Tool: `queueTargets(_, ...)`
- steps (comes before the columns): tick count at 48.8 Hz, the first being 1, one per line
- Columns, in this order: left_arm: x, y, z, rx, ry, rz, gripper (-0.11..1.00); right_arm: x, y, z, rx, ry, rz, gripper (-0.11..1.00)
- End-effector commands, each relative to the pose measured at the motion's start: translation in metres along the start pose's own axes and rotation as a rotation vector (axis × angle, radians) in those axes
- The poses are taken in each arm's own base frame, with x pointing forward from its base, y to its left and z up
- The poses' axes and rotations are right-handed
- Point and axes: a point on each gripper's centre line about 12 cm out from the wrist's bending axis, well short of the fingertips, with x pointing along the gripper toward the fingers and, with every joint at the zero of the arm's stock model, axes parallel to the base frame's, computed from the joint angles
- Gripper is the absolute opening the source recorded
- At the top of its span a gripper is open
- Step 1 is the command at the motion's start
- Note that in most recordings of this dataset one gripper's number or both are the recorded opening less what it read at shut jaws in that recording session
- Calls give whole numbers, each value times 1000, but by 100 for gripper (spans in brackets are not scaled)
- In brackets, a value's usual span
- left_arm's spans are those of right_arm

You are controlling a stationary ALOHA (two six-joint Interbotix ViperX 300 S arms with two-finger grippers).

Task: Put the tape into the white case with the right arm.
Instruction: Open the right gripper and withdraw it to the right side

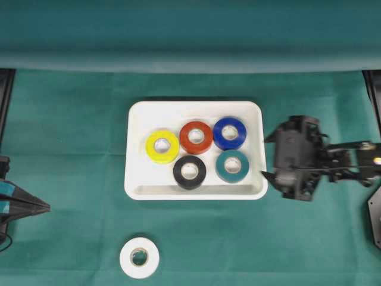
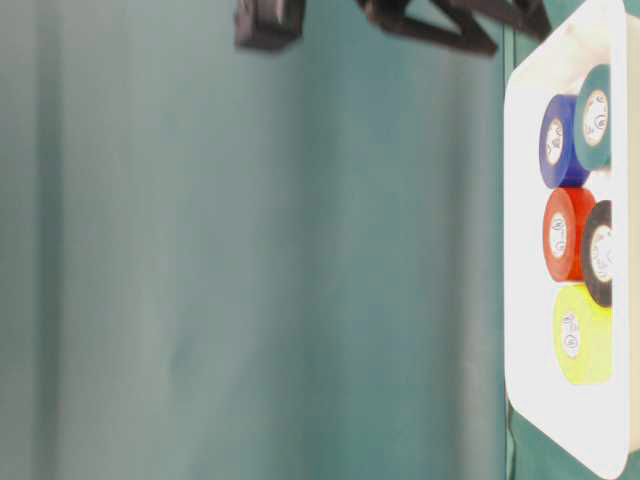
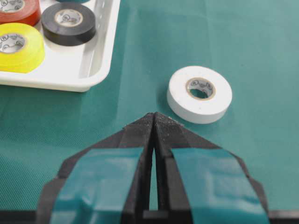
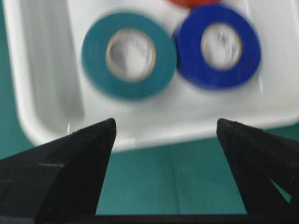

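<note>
Closest to the left wrist camera, the left gripper [image 3: 153, 122] has its blue-patched fingers pressed together, tips meeting, nothing between them; it is held well above the table at the left edge of the green cloth [image 1: 71, 149]. Just beyond those tips a white tape [image 3: 199, 93] lies flat on the cloth, apart from the white case [image 1: 138, 188] and nearer the front edge of the table in the overhead view. Inside the case lie five rolls, all flat: yellow tape [image 1: 162, 146], red tape [image 1: 196, 137], blue tape [image 1: 230, 133], black tape [image 1: 190, 171] and teal tape [image 1: 232, 165]. Blue and teal touch in the right wrist view. Right gripper [image 4: 166, 128] stands just outside the case's right rim, its black fingers spread wide and empty, pointing toward the teal and blue rolls.
</note>
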Motion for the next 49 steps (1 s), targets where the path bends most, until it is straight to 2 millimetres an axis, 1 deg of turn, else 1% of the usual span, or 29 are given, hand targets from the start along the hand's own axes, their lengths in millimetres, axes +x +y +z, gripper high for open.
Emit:
queueTargets(1, 0, -1, 6, -1, -17, -2, 0, -16, 0, -5, 25, -47, 9, 66)
queueTargets(8, 0, -1, 6, -1, -15, -2, 0, -30, 0, -21, 69, -64, 7, 66)
queueTargets(13, 0, 0, 5, -2, -14, 0, 0, -35, -1, -26, 77, -73, 4, 66)
queueTargets(23, 0, 0, 6, -2, -15, 0, 0, -34, 1, -25, 78, -84, 17, 66)
queueTargets(29, 0, 0, 6, -2, -15, 0, 0, -35, 6, -21, 69, -113, 50, 66)
queueTargets(31, 0, 0, 6, -2, -15, 0, 0, -36, 10, -22, 63, -121, 67, 66)
queueTargets(41, 0, 0, 6, -2, -15, 0, 0, -41, 40, -27, 16, -133, 175, 66)
queueTargets(49, 0, 0, 6, -2, -14, 0, 0, -54, 64, -29, -13, -156, 261, 66)
